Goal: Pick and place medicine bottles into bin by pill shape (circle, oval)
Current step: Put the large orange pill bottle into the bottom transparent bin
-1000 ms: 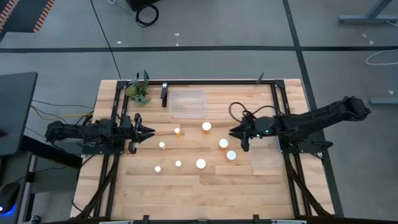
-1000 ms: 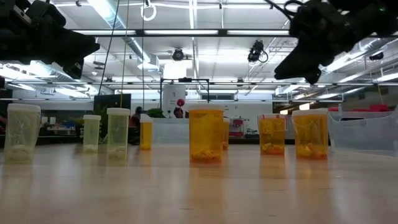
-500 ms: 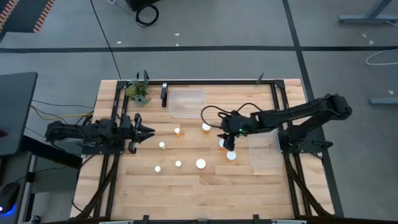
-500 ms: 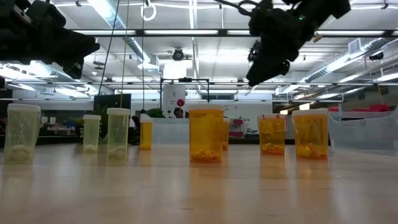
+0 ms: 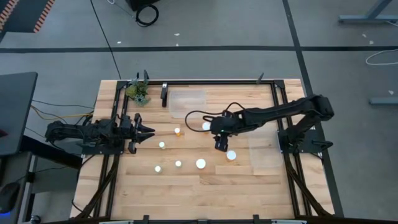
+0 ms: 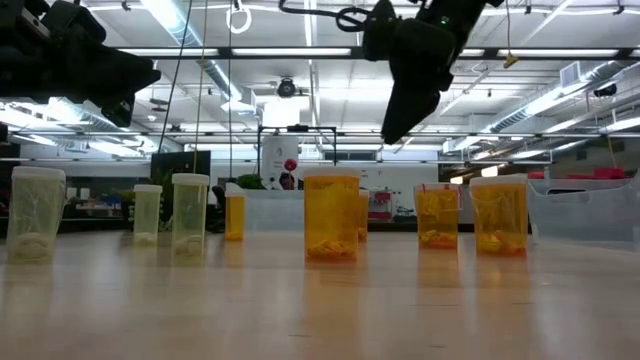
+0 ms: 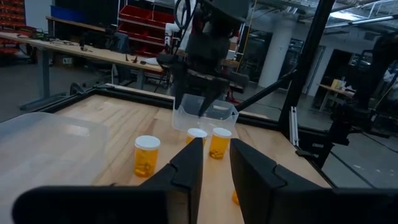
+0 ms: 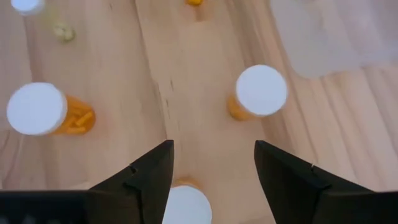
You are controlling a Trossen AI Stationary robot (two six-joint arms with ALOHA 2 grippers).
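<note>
Several small amber bottles with white caps stand upright on the wooden table (image 5: 186, 186). They show in the high view, one (image 5: 206, 126) near the far bin and one (image 5: 231, 155) toward the right. My right gripper (image 5: 219, 144) is open and points down, high above the bottles in the low view (image 6: 393, 125). In its wrist view one white cap (image 8: 186, 205) lies below, between the two fingers, untouched. My left gripper (image 5: 146, 130) is open and empty at the table's left (image 7: 216, 168).
A clear bin (image 5: 187, 103) sits at the far middle, and another clear bin (image 5: 264, 152) at the right. A small green plant (image 5: 137, 91) stands at the far left corner. A black frame (image 5: 217, 81) rims the table. Other bottles (image 5: 200, 163) stand nearer the front.
My right gripper has gone toward the table's left, from beside the right bin to above the bottles in the middle, and has tipped from a slant to pointing more steeply down. The bottles have stayed in place.
</note>
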